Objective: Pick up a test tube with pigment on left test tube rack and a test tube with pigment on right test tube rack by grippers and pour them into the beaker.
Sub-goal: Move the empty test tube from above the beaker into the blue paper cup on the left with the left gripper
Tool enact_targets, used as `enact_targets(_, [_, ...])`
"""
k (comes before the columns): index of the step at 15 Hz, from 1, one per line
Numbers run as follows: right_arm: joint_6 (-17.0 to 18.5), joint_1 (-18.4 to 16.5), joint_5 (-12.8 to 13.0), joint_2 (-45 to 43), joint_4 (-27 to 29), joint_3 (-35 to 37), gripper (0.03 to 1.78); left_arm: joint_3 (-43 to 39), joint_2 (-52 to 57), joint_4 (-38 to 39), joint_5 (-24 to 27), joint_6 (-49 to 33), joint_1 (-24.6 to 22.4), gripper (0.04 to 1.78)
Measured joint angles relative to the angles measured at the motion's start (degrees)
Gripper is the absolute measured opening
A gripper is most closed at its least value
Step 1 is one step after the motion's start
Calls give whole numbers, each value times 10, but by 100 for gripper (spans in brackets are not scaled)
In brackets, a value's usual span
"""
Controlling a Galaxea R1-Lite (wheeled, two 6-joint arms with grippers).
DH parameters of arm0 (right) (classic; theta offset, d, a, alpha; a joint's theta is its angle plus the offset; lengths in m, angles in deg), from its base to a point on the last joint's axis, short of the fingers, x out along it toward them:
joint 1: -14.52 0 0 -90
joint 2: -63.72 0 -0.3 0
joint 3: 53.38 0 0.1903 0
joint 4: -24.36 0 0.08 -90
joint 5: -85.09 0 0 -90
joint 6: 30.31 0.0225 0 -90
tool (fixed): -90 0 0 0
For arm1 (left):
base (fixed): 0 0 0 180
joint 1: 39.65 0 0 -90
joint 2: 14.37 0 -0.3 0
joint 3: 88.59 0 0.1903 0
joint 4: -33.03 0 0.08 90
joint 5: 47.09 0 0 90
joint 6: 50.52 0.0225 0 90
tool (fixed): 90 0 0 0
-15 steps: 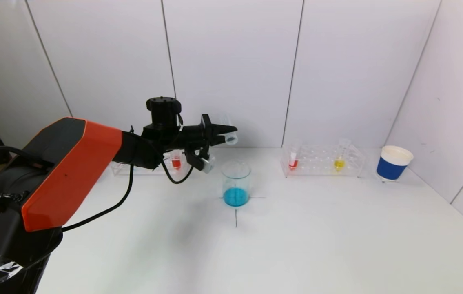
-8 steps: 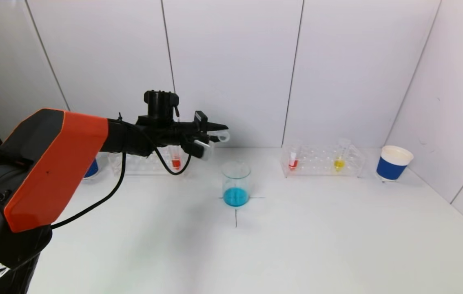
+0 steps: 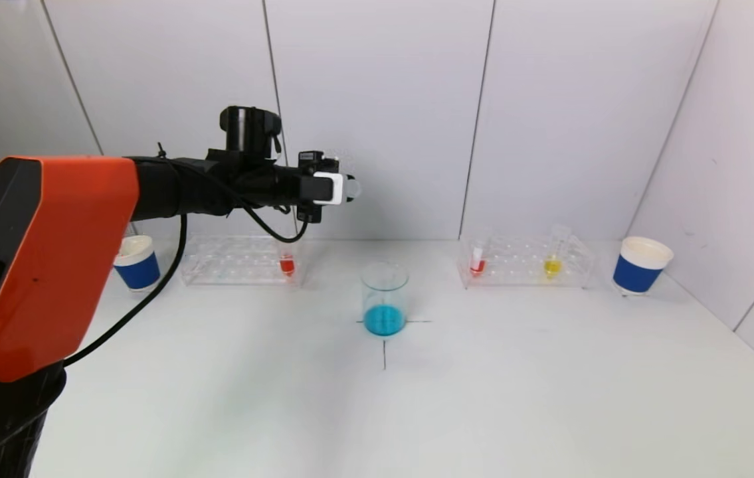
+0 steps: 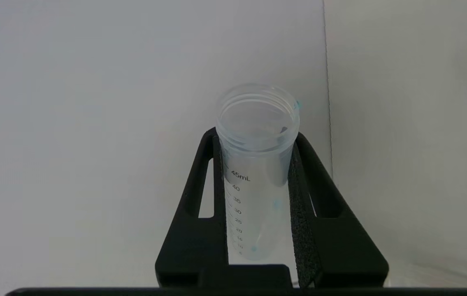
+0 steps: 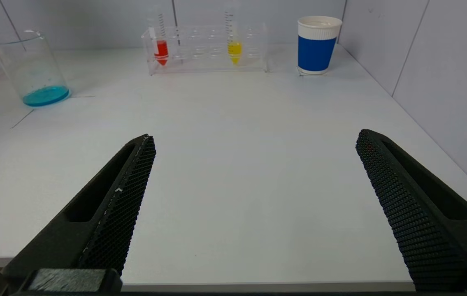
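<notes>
Test tube (image 4: 256, 164), a clear plastic cylinder with printed millilitre marks and a threaded open mouth, sits clamped between the two black, rough-padded fingers of the left claw (image 4: 256, 148); only faint blue specks cling inside it. In the head view that claw (image 3: 333, 188) is held high above the white bench (image 3: 483, 385), at about 11 o'clock from the beaker (image 3: 384, 299). The beaker is a straight-walled glass vessel standing on a drawn cross, with a shallow layer of blue liquid at its bottom. At 9 o'clock from it lies the left rack (image 3: 237, 260), clear acrylic, holding one tube of red pigment (image 3: 287, 264). At 3 o'clock the right rack (image 3: 526, 262) carries a red tube (image 3: 477, 261) and a yellow tube (image 3: 553, 260). A blue paper cup stands at each outer end (image 3: 135, 263) (image 3: 640, 265). The right claw (image 5: 254, 164) hovers high, outside the head view, its mesh-textured fingers spread wide, holding nothing.
</notes>
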Motion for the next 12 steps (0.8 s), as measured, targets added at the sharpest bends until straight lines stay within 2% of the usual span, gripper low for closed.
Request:
enact_targets(6, [0,0,0,0,0,0,177,3,56,-8,-93,-250,-5,45])
enact_targets(12, [0,0,0,0,0,0,177,3,97,-13,-224,-487,-14,45])
